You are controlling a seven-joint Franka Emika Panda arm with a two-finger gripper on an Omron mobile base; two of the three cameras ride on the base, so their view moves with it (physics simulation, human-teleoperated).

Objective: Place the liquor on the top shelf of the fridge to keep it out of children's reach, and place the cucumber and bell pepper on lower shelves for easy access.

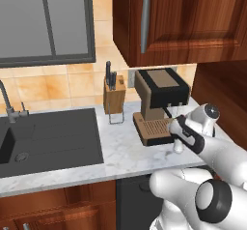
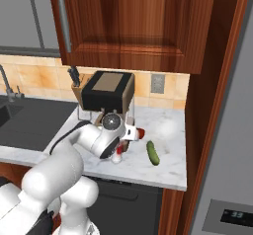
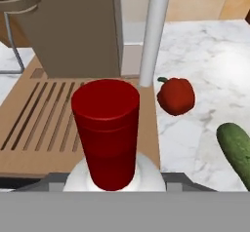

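Observation:
The liquor (image 3: 105, 128) stands on the marble counter in front of the coffee machine; its red cap sits close under the hand camera. My gripper (image 2: 120, 150) reaches forward and down at a slant over the bottle (image 2: 117, 157), its fingers on either side of it, and their grip cannot be made out. In the left base view the gripper (image 1: 177, 138) covers most of the bottle. The red bell pepper (image 3: 176, 96) (image 2: 142, 132) lies just right of the bottle. The dark green cucumber (image 3: 237, 148) (image 2: 153, 152) lies further right. The grey fridge (image 2: 237, 130) stands closed at the far right, its shelves hidden.
A brown and black coffee machine (image 1: 159, 103) (image 2: 106, 96) stands right behind the bottle, its drip tray (image 3: 44, 124) beside it. A knife block (image 1: 114, 96) and the dark sink (image 1: 48, 137) lie to the left. Wooden cabinets (image 2: 128, 26) hang overhead. A wood panel (image 2: 207, 130) separates counter and fridge.

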